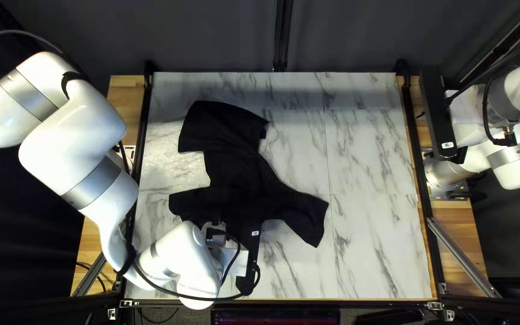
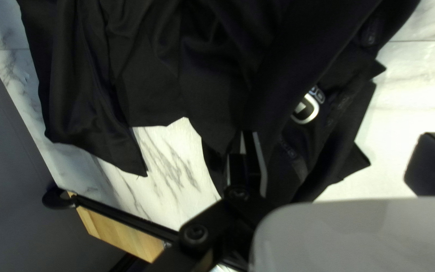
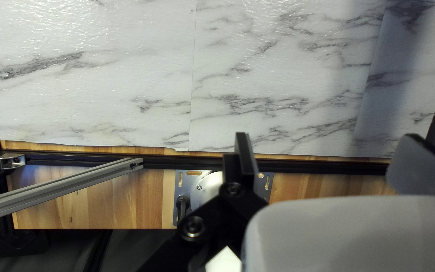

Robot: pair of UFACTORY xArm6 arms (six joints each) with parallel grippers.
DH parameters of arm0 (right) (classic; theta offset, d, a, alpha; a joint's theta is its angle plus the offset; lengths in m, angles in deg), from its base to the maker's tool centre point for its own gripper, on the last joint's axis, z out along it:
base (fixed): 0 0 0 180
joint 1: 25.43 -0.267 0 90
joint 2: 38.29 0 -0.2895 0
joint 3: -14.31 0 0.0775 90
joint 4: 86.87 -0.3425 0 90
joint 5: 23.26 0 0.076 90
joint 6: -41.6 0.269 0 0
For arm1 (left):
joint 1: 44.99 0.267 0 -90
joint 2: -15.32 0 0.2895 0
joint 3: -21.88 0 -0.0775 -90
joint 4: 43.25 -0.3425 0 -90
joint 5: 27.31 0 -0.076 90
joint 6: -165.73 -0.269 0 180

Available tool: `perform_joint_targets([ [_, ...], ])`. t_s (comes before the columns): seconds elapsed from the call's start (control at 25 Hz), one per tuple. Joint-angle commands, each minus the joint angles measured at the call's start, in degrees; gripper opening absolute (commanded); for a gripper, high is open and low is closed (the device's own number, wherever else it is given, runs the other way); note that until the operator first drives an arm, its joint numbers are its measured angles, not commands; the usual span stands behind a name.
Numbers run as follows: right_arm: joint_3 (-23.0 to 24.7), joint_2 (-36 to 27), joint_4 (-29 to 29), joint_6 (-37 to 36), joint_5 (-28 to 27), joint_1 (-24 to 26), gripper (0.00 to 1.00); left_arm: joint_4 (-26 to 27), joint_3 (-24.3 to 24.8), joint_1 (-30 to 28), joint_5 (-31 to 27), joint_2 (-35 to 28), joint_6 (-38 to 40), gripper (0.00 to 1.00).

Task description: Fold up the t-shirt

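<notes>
Left claw [image 2: 338, 151] and right claw [image 3: 332, 146] both gape wide. On the desk [image 1: 374, 241], the black t-shirt [image 1: 236, 162] sprawls left of centre in the top left view; pinching only one layer could twist its lower-right flap [image 1: 308, 218].

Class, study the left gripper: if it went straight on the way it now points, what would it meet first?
Most likely the black t-shirt, spread ahead of the left gripper. How much gap remains, if any, is unclear from these views.
</notes>
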Motion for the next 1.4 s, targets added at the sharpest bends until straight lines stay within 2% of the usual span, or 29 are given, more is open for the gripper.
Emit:
perform_joint_targets([
  [0.04,0.0,0.0,0.0,0.0,0.0,0.0,1.0,0.04,2.56,0.74,2.9,-1.69,-0.48,1.0],
  [0.36,0.0,0.0,0.0,0.0,0.0,0.0,1.0,0.63,4.25,0.81,5.19,-2.29,-0.41,1.0],
  [0.56,0.0,0.0,0.0,0.0,0.0,0.0,1.0,0.56,3.46,-0.01,4.6,-2.39,-0.14,1.0],
  [0.8,0.0,0.0,0.0,0.0,0.0,0.0,1.0,0.44,5.61,1.49,8.72,-1.67,-0.54,1.0],
  [1.4,0.0,0.0,0.0,0.0,0.0,0.0,1.0,3.54,7.75,3.99,12.33,-2.57,-4.08,1.0],
])
